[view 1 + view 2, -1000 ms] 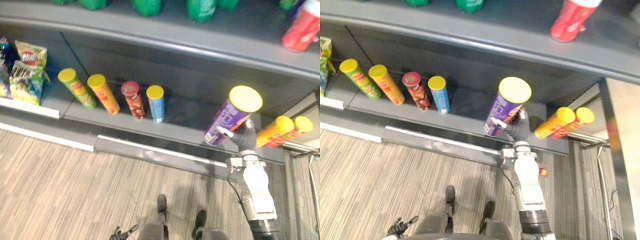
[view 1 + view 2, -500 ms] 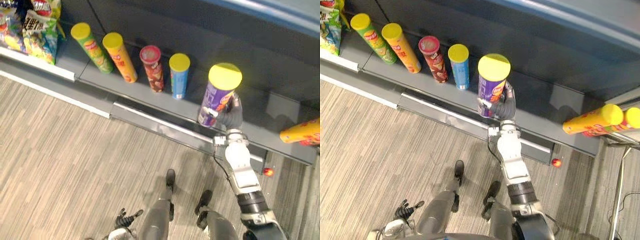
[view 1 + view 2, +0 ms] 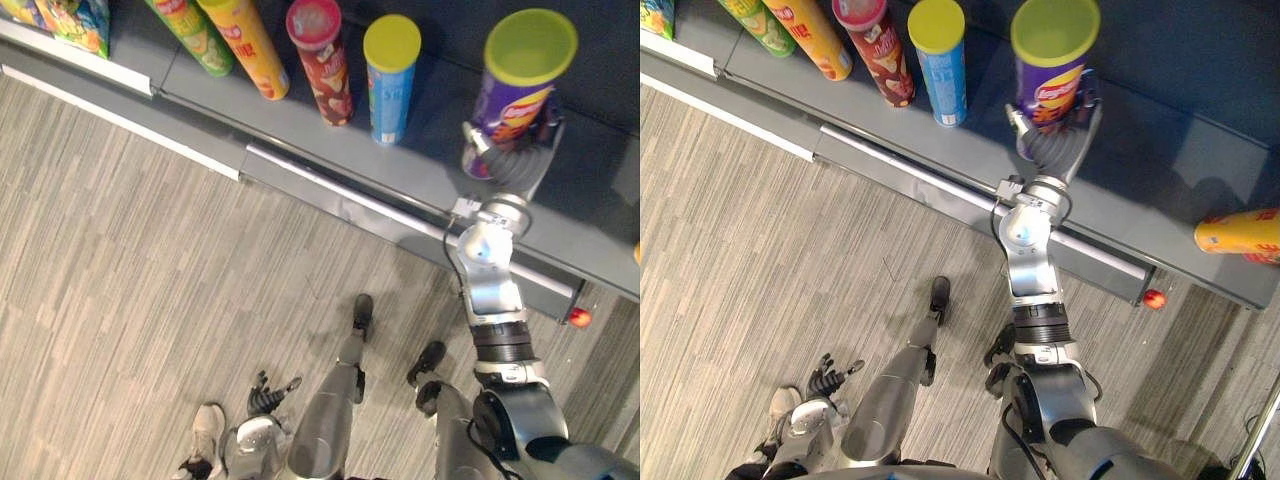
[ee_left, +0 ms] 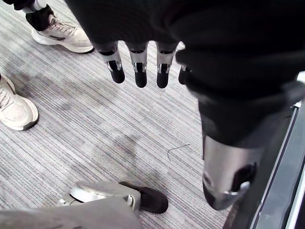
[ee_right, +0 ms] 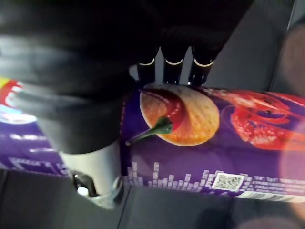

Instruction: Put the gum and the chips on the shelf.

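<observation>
A purple chips can (image 3: 518, 95) with a yellow lid is held upright just above the low grey shelf (image 3: 400, 170), right of a blue can (image 3: 390, 75). My right hand (image 3: 505, 165) is shut on its lower part from the front. In the right wrist view the fingers (image 5: 174, 64) reach over the purple can (image 5: 214, 143) and the thumb (image 5: 95, 186) presses its near side. My left hand (image 3: 265, 393) hangs low by my side over the floor, its fingers (image 4: 138, 67) straight and holding nothing.
Red (image 3: 322, 55), orange (image 3: 245, 45) and green (image 3: 190, 30) cans stand in a row left of the blue one. An orange can (image 3: 1240, 232) stands at the shelf's far right. A small red ball (image 3: 1154, 298) lies below the shelf edge. A person's shoes (image 4: 62, 38) stand near my left hand.
The camera has tilted down and closer. My right hand has swung the purple can from tilted to upright and lowered it toward the shelf beside the blue can.
</observation>
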